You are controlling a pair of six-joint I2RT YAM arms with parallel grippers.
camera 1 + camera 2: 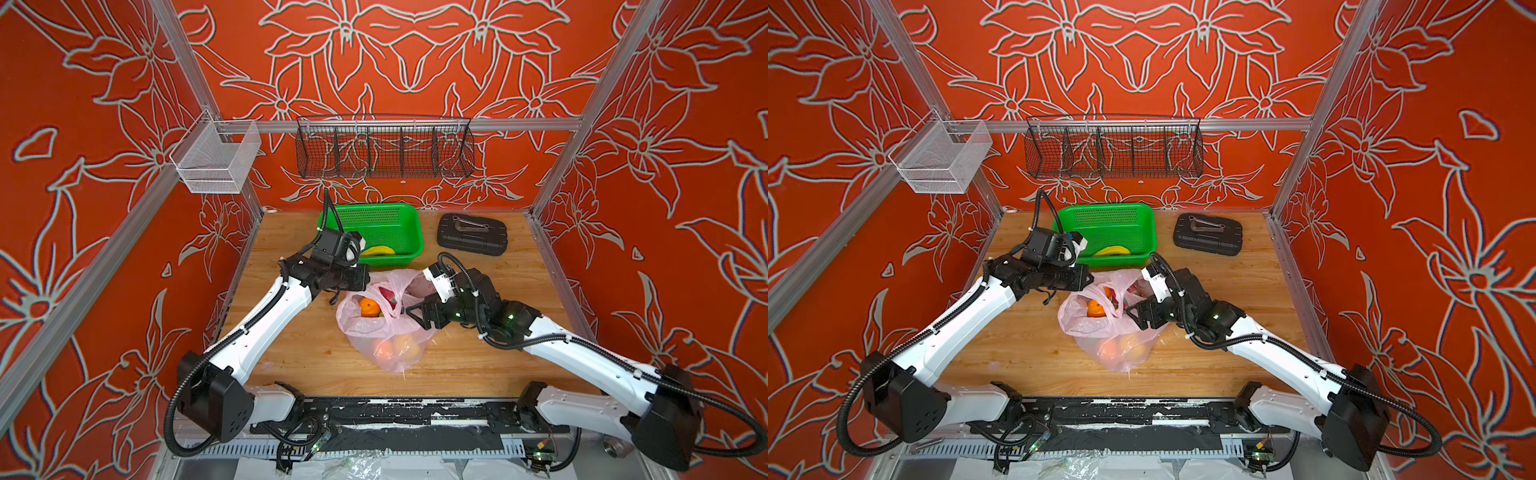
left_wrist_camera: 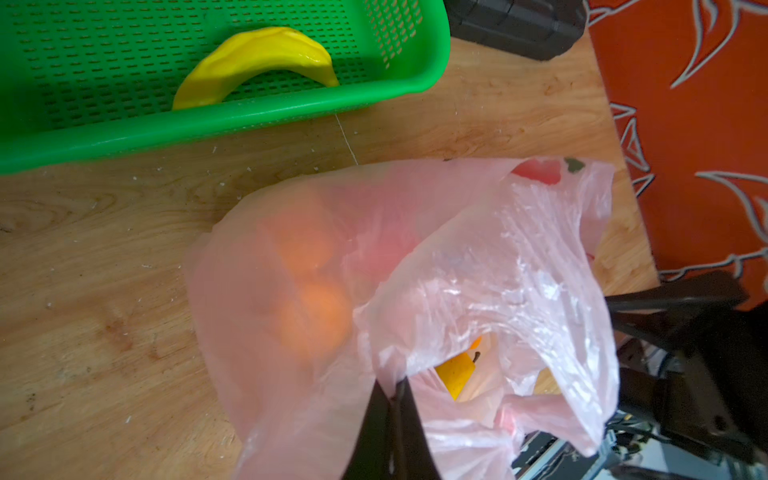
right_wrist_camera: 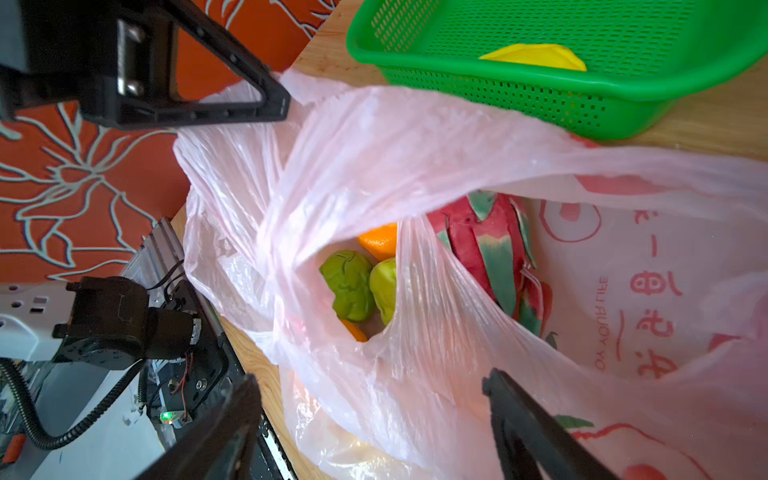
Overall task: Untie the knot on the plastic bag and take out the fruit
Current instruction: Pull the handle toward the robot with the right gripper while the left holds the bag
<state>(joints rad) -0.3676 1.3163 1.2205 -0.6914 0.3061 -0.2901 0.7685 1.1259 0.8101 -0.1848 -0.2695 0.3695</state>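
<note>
Pinching plastic bag (image 1: 361,328) rim with left gripper (image 2: 397,384) clamped shut, right gripper (image 3: 372,376) spread wide over the mouth. Sitting on table (image 1: 299,353) just beside green basket (image 2: 249,120), with fruit (image 3: 349,286) inside. Flimsy, slippery film, probably best grabbed at bunched rim.

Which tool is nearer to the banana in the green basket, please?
Left. The left tool pinches the bag close to the basket holding the banana; the right tool, open, is over the bag farther from it.
</note>
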